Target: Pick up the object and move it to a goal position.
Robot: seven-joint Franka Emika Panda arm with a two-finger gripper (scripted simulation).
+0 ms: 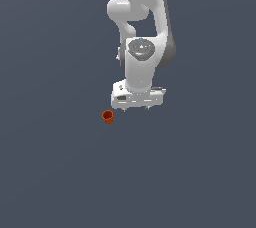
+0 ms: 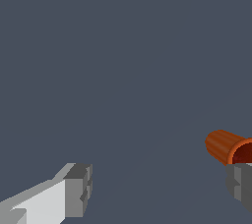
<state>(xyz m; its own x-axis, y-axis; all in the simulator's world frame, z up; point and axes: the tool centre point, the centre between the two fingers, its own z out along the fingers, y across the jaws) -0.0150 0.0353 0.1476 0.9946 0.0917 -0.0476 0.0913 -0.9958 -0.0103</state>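
Flat slate-grey ground [image 1: 55, 172] filled both views, plain and unmarked. On it, in the exterior view, stood a small orange-red cup [image 1: 108, 117], upright, tapered toward its base, with a darker hollow showing at its rim. It sat low and toward the exterior view's left of the white gripper [image 1: 136, 109], near it but apart from it, with grey ground showing between the two. The cup was narrower than the gripper's body.

In the wrist view the same cup [image 2: 227, 148] appeared near the picture's edge, its ribbed orange side and dark red mouth visible, partly cut off by the frame. It lay just beside one grey fingertip [image 2: 240, 182]; whether the two touched could not be told. The other finger, white with a grey pad [image 2: 78, 190], stood well away across the picture. The two were spread wide with only bare ground between them, and the cup was not within that gap.

Above the gripper, in the exterior view, the white Panda arm [image 1: 142, 17] rose in stacked rounded links, its wrist pointing down and a grey round cap [image 1: 140, 48] facing the camera.
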